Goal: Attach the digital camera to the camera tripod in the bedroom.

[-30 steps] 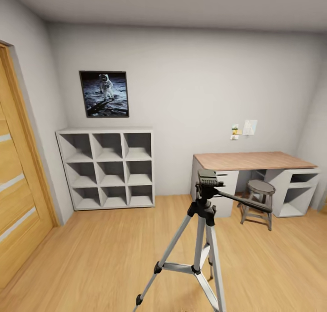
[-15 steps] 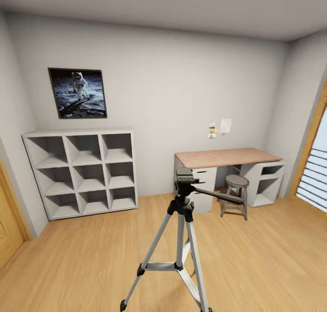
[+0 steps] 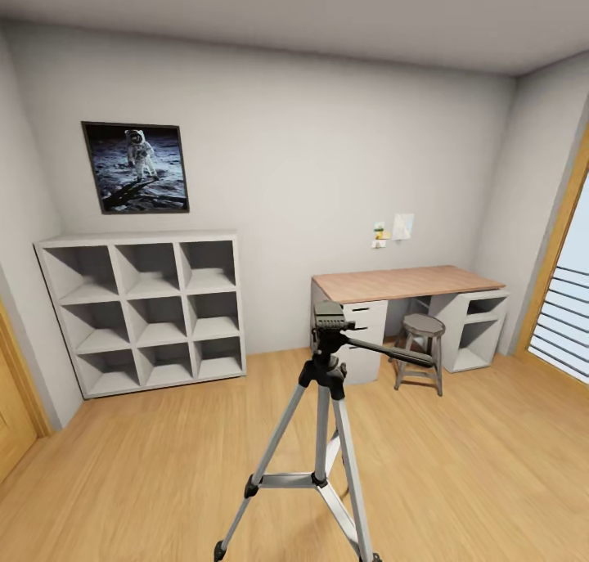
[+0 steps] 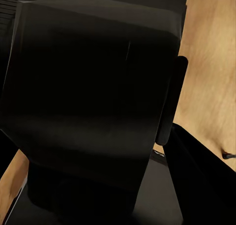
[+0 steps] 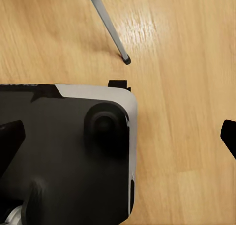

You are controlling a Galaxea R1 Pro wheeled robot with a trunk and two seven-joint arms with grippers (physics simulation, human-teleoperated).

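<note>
The camera tripod stands on the bedroom's wood floor just ahead of me, silver legs spread, with a bare black head and its pan handle pointing right. One of its legs and its black foot cross the right wrist view. A black boxy body, the digital camera, sits close up in the left wrist view, with a black finger pad against its side. My right gripper is open, its dark fingertips far apart over the floor and my own base.
Behind the tripod a wood-topped desk with a round grey stool stands on the right. On the left is a white cube shelf below an astronaut picture. A wooden door lies far left, a window far right.
The head view has swung right: the door has slid almost out at the left and the window has come in at the right. The tripod itself stands as before.
</note>
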